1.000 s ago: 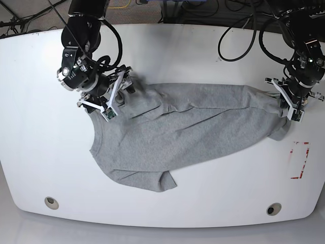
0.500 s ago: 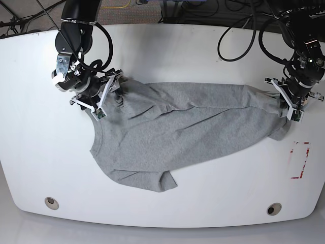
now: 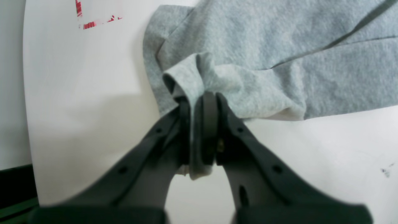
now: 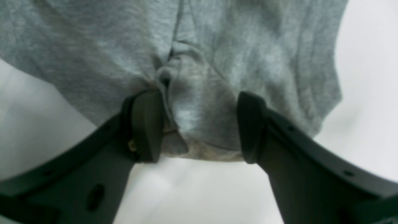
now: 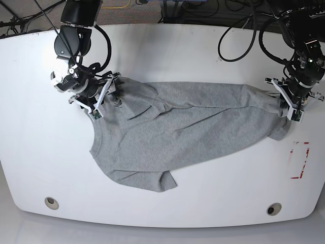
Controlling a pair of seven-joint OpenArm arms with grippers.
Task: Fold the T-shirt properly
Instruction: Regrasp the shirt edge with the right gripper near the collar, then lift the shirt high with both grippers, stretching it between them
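The grey T-shirt [image 5: 177, 127] lies wrinkled across the middle of the white table [image 5: 167, 56], with no lettering showing. At its right end, my left gripper [image 5: 280, 105] is shut on a bunched fold of the fabric. In the left wrist view that gripper [image 3: 199, 101] pinches the T-shirt [image 3: 279, 46] between both pads, just above the table. My right gripper [image 5: 112, 91] is at the shirt's upper left corner. In the right wrist view this gripper [image 4: 199, 124] is open, its fingers wide apart with an edge of the T-shirt [image 4: 217, 46] lying between them.
A red marking [image 5: 299, 160] is on the table by its right edge, also seen as the red marking [image 3: 96, 18] in the left wrist view. Two round holes [image 5: 51, 202] [image 5: 274, 209] sit near the front edge. Black cables [image 5: 238, 35] hang at the back.
My right gripper has moved down and to the left, and the shirt's upper left corner has shifted left with it. The left arm has not moved.
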